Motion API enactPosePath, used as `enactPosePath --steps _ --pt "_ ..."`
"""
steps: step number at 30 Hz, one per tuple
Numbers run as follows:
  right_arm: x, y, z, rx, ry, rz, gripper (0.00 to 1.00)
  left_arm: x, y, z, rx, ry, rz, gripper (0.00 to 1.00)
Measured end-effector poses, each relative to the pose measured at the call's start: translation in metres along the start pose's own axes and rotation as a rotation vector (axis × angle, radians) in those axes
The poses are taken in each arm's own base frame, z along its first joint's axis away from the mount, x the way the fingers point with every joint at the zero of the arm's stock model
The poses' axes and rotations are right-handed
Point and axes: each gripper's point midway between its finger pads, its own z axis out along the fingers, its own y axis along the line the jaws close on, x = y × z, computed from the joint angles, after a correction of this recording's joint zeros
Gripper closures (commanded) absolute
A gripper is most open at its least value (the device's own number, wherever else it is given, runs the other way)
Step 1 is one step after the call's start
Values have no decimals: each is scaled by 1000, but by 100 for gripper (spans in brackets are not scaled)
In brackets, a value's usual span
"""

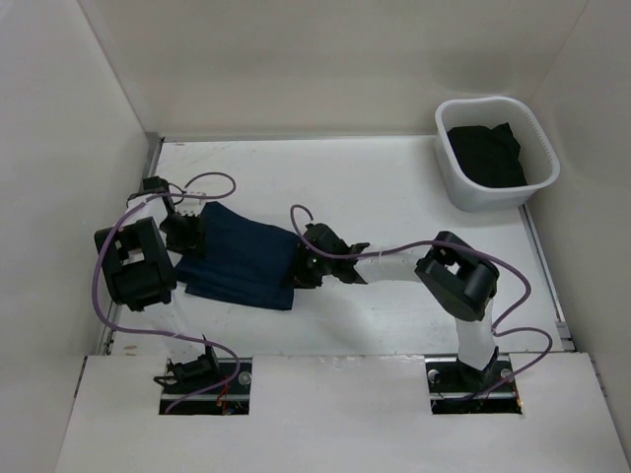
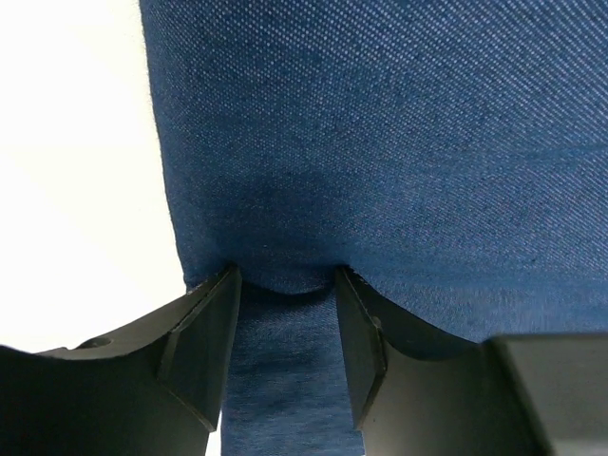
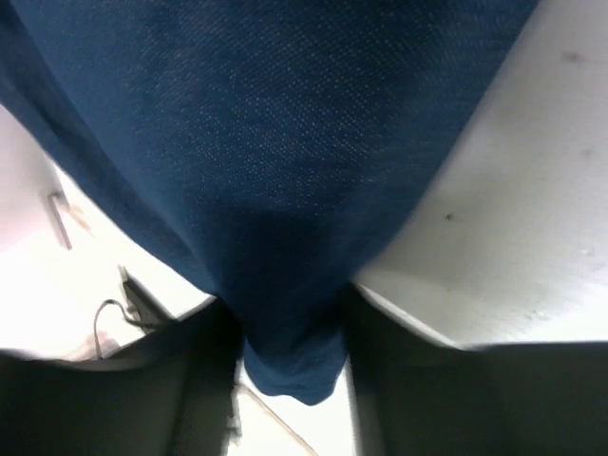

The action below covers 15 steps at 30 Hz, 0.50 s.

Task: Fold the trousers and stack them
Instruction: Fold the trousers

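**Status: trousers pinched at both ends**

1. Trousers. I see the trousers [image 1: 242,258] as a folded, dark blue bundle on the table [image 1: 394,197]. They are well to the left of the basket [image 1: 483,200] and nearer the arm bases than it.

2. Basket. I see the white basket at the table's far right corner. A dark cloth [image 1: 488,153] lies inside it.

3. Left gripper. I find the left gripper [image 1: 187,236] at the end of the trousers farthest from the basket. In the left wrist view, a ridge of denim is bunched between its fingers [image 2: 204,342]. Both fingers press into the cloth, so this claw is pinching the trousers. The rest of the denim spreads flat beyond the fingertips.

4. Right gripper. I find the right gripper [image 1: 299,268] at the end of the trousers nearest the basket. In the right wrist view, which is blurred, the cloth narrows to a tight fold that fills the gap between its fingers [image 3: 399,380]. I read this claw as pinching the trousers too. To the right of that fold, bare table shows past the cloth.
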Motion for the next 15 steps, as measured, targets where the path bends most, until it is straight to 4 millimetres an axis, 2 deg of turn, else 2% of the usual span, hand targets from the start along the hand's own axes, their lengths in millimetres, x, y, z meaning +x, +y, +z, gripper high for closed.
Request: enactPosePath --steps 2,4,7,10,15 --pt "-5 -5 -1 -17 -9 48 87 0 -1 -1 5 -3 -1 56" --pt "-12 -12 -6 -32 -26 86 94 0 -4 -3 20 -7 -3 56" --pt "-24 -36 -24 -16 -53 142 96 -5 -10 -12 35 -37 4 53" --pt "-46 -61 -50 8 -109 192 96 -16 -21 -30 53 -95 16 51" --pt "-90 -100 -101 43 -209 214 90 -55 -49 -64 80 -214 88 51"
